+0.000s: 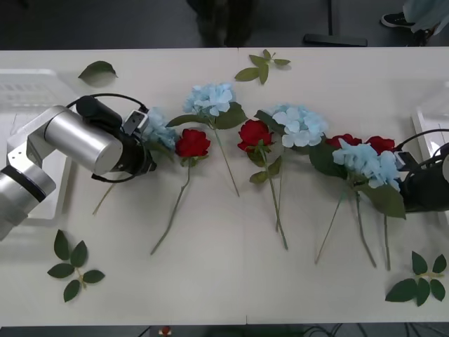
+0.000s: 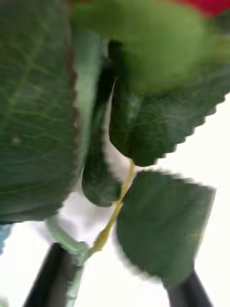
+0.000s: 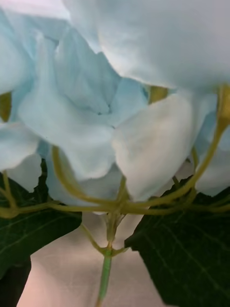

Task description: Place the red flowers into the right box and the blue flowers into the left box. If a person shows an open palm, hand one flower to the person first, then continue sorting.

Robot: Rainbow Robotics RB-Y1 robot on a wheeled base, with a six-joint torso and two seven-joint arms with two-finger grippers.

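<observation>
Red flowers and blue flowers lie in a row across the table. My left gripper is at the leftmost blue flower. In the left wrist view its petals loom close and its stem runs down between the open left gripper. My right gripper sits at the far right beside the rightmost blue flower. It is open, black fingers apart, with a pale green stem and leaves between them.
The left box stands at the left edge behind my left arm. The right box shows at the right edge. Loose green leaf sprigs lie near the table corners.
</observation>
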